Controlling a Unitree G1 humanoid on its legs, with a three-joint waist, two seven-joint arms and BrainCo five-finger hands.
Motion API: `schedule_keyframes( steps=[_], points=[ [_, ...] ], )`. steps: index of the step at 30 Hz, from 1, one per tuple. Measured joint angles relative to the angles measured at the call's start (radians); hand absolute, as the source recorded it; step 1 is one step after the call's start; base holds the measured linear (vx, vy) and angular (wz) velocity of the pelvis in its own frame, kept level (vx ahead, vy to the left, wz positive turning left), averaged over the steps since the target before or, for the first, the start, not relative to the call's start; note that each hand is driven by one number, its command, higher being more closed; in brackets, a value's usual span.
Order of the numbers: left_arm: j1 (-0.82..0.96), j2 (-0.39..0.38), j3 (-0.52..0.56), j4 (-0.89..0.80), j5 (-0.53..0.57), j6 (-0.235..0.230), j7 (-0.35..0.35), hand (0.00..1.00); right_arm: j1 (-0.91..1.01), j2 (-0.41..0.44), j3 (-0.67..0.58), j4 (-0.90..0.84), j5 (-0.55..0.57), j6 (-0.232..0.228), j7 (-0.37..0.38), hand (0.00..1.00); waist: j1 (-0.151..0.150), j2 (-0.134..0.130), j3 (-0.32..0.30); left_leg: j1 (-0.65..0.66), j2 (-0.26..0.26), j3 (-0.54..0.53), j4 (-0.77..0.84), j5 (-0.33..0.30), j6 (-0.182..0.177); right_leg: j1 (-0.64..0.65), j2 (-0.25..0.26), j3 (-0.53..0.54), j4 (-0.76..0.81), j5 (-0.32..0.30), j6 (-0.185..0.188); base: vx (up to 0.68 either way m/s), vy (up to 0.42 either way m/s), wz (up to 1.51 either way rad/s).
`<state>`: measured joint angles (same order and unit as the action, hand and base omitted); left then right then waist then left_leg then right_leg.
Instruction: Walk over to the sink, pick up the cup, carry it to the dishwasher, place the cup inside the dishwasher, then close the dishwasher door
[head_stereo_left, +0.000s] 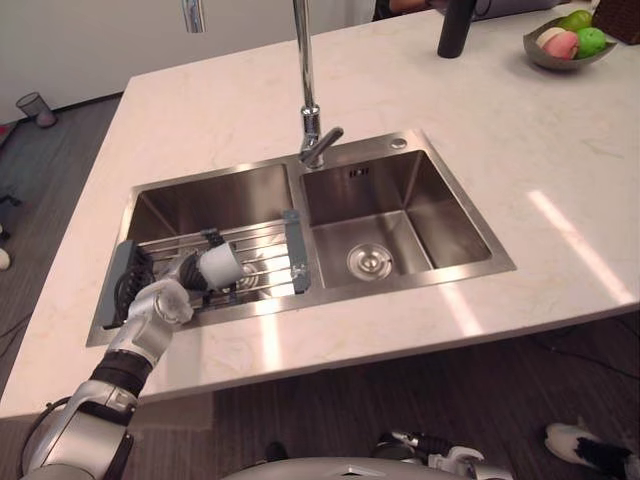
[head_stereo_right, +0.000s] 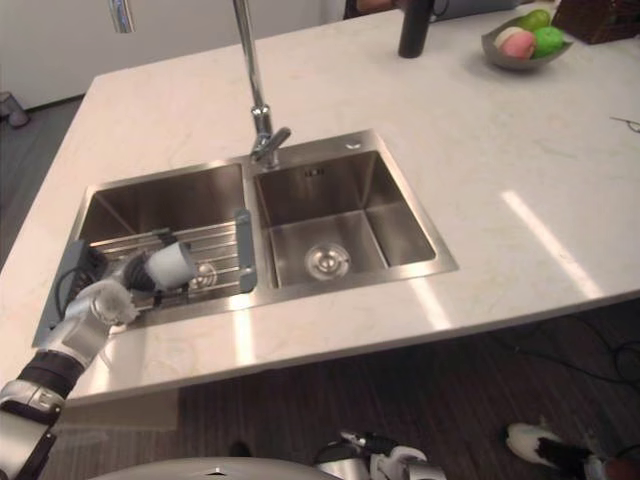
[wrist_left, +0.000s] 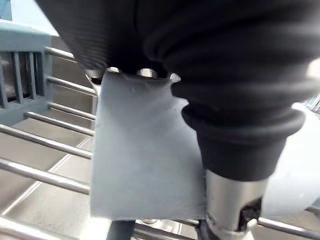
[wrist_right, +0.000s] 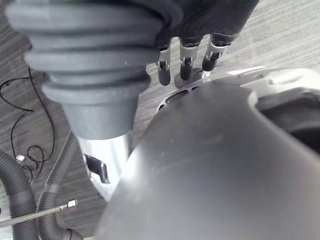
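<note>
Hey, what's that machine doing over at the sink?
The left robot hand is closed around a white cup at the metal wire drying rack across the left basin of the stainless steel double sink. Whether the cup has left the rack is unclear. The right robot hand hangs open at the robot's side.

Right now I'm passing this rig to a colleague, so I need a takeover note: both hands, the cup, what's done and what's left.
Left hand: fingers curled round the cup, at the wire rack over the left basin of the sink.
Right hand: low by the body, fingers relaxed, holding nothing.
Done: robot at the sink, cup gripped. I cannot tell whether the cup is clear of the rack.
Left: lift it out, carry it to the dishwasher, set it inside, close the door.
</note>
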<state>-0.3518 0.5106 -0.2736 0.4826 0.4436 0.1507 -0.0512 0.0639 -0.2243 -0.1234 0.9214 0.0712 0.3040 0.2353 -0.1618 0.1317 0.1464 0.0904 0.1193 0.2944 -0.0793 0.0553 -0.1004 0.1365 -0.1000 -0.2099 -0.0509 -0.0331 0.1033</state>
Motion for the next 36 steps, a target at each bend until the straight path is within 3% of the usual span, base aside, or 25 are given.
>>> schedule_keyframes(
  steps=[6,8,15,20,27,32,36],
  points=[
    [0.061,-0.002,0.011,-0.121,-0.137,-0.093,0.051,1.0,0.0,0.014,-0.001,0.007,0.002,-0.025,-0.001,0.0,0.007,-0.021,0.011,-0.001,-0.001,-0.021,0.0,0.003,0.0,0.014,0.001,-0.023,-0.004,-0.001,-0.001,-0.01,-0.012,0.11],
    [0.085,-0.012,0.034,-0.16,-0.173,-0.125,0.071,1.0,0.005,0.02,-0.004,0.014,0.003,-0.04,-0.001,0.0,0.023,-0.032,0.008,-0.001,-0.002,-0.021,0.0,0.003,0.001,0.015,0.0,-0.023,-0.004,-0.001,-0.001,0.0,0.0,0.0],
    [0.125,-0.025,0.141,-0.29,-0.276,-0.194,0.155,1.0,0.014,0.022,-0.018,0.04,0.014,-0.065,0.001,0.0,0.053,-0.038,0.007,-0.001,-0.003,-0.033,0.0,0.01,0.003,0.022,-0.001,-0.035,0.0,-0.001,-0.001,-0.02,-0.006,0.05],
    [0.174,-0.099,0.283,-0.461,-0.511,-0.262,0.22,1.0,0.034,0.03,-0.047,0.048,0.042,-0.083,0.005,0.0,0.074,-0.047,-0.004,0.0,-0.004,-0.05,-0.006,0.015,0.006,0.033,-0.001,-0.051,-0.001,-0.001,-0.002,-0.04,-0.007,0.1],
    [0.283,-0.209,0.391,-0.603,-0.686,-0.41,0.264,1.0,0.057,0.062,-0.089,0.077,0.105,-0.082,0.006,0.0,0.107,-0.087,-0.036,0.003,-0.007,-0.066,-0.006,0.017,0.009,0.046,-0.003,-0.067,-0.004,-0.001,-0.002,-0.01,-0.002,0.05],
    [0.345,-0.241,0.431,-0.644,-0.728,-0.465,0.269,1.0,0.063,0.068,-0.089,0.077,0.123,-0.06,0.006,0.0,0.119,-0.098,-0.044,0.003,-0.007,-0.075,-0.006,0.021,0.01,0.053,-0.002,-0.078,-0.007,-0.001,-0.002,-0.02,-0.002,0.06],
    [0.367,-0.259,0.436,-0.669,-0.757,-0.476,0.267,1.0,0.071,0.067,-0.089,0.077,0.127,-0.055,0.007,0.0,0.129,-0.099,-0.053,0.003,-0.008,-0.078,-0.007,0.021,0.01,0.056,-0.002,-0.08,-0.01,-0.001,-0.002,0.0,0.0,0.0]
  ],
)
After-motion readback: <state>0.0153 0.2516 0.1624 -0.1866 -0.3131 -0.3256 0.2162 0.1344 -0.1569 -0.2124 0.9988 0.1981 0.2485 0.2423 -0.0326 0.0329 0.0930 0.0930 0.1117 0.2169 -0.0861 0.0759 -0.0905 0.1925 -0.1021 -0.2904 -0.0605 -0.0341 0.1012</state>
